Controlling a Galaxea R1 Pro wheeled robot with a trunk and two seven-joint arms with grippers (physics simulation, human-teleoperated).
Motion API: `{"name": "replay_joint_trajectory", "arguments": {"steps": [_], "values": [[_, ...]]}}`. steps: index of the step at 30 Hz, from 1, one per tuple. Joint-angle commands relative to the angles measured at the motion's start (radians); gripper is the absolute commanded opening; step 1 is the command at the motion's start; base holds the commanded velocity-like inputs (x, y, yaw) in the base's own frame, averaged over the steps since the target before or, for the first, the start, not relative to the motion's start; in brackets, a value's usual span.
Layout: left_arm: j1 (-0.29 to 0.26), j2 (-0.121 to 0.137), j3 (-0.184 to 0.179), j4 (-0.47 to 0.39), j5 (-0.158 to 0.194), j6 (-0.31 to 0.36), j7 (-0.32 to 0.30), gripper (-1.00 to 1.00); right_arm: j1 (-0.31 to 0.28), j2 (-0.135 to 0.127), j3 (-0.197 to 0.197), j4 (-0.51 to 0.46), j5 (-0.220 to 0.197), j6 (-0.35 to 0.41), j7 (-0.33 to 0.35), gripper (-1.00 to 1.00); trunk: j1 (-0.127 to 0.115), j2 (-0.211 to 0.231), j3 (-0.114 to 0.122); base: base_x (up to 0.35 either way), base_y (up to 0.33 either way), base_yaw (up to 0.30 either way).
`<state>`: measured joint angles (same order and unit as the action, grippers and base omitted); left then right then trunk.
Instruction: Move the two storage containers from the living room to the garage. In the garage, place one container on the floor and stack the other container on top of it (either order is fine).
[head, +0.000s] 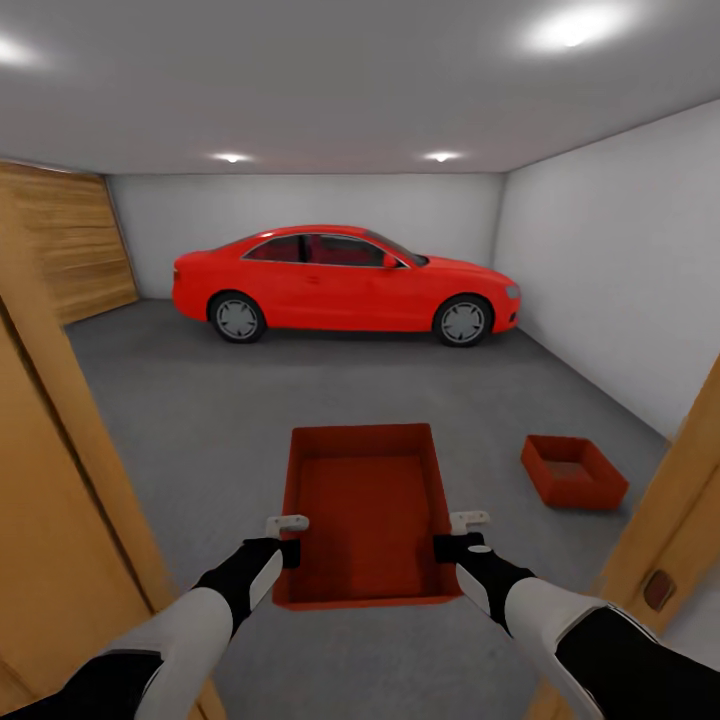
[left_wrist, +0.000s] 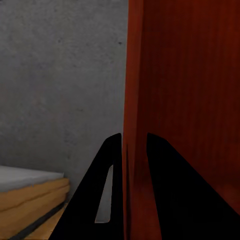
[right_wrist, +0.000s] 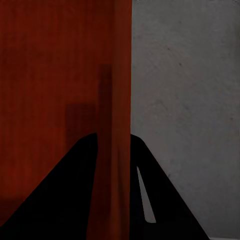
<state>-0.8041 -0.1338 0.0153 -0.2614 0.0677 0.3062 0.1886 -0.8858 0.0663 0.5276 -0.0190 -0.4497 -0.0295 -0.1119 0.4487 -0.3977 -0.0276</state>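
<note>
Presently I am holding one orange-red storage container (head: 366, 515) between both arms, raised above the dark grey concrete floor (head: 200, 420) of the garage, its open top facing the head camera. My left gripper (head: 287, 524) is clamped on the container's left wall; in the left wrist view (left_wrist: 129, 165) its two dark fingers sit close together on either side of that wall's edge. My right gripper (head: 469, 521) is clamped likewise on the right wall, and the right wrist view (right_wrist: 114, 155) shows the thin red wall pinched between its fingers. A second storage container (head: 573, 470), alike in colour, rests on the floor to the right and slightly ahead, well apart from the held one. A red car (head: 345, 283) stands broadside at the far wall. Wooden door frame edges (head: 55, 400) flank the head view on both sides.
</note>
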Motion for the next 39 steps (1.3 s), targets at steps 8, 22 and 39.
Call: {"name": "replay_joint_trajectory", "arguments": {"steps": [8, 22, 39], "values": [[-0.001, 0.002, -0.006, -0.006, -0.031, 0.002, 0.017, -1.00, -0.001, 0.001, -0.015, 0.021, -0.020, -0.006, -0.005, -1.00, 0.001, -0.002, -0.002, 0.323, 0.000, -0.054], [-0.001, 0.002, -0.006, -0.006, -0.031, 0.002, 0.017, -1.00, -0.001, 0.001, -0.015, 0.021, -0.020, -0.006, -0.005, -1.00, 0.001, -0.002, -0.002, 0.323, 0.000, -0.004], [-0.001, 0.002, -0.006, -0.006, -0.031, 0.002, 0.017, -1.00, -0.002, 0.000, -0.015, 0.021, -0.020, -0.006, -0.005, -1.00, 0.001, -0.002, -0.002, 0.323, 0.000, 0.000]]}}
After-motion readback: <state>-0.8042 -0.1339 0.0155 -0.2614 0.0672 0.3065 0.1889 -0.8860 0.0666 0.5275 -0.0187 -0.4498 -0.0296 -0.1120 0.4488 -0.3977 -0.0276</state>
